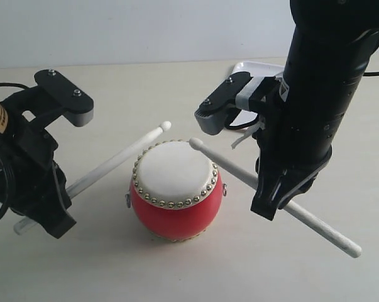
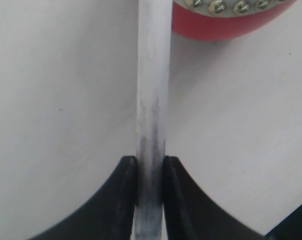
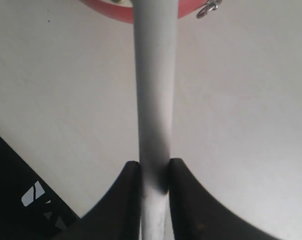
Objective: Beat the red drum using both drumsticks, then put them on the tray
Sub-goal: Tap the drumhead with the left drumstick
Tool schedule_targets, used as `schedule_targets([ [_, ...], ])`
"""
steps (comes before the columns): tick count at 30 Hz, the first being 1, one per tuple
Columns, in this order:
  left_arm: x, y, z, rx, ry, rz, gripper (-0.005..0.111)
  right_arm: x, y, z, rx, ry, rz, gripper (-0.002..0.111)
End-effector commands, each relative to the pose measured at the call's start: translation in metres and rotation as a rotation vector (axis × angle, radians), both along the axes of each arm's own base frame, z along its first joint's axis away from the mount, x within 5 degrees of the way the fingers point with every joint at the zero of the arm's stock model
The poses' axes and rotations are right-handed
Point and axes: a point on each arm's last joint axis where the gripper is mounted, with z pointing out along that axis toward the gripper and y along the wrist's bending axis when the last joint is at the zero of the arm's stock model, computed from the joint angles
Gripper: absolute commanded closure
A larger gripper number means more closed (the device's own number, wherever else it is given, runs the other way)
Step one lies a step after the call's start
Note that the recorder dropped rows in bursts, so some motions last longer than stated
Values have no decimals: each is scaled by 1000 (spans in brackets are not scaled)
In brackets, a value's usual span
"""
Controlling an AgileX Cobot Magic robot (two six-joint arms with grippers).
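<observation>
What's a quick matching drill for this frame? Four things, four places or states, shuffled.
1 red drum
2 tray
3 left drumstick
4 right drumstick

a tip overlapping the drumhead rim
b mostly hidden behind the right arm
c tip just clear of the drumhead
d upright between the arms

Pairs: 1-d, 2-b, 3-c, 4-a

pale beige tabletop point(image 1: 176, 277), plain white wall point(image 1: 145, 28)
</observation>
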Motion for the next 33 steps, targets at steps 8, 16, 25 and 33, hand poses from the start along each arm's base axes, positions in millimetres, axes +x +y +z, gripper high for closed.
schedule_targets([
  [8, -6, 4, -9, 10, 31, 59, 107, 1, 1, 1, -6, -13, 9, 108],
  [16, -16, 1, -7, 29, 54, 72, 107, 1, 1, 1, -5, -12, 9, 108],
  [25, -28, -5, 12, -37, -71, -13, 107, 1, 1, 1, -5, -12, 11, 108],
  [33, -42, 9, 37, -121, -141, 15, 107, 1, 1, 1, -5, -12, 11, 108],
])
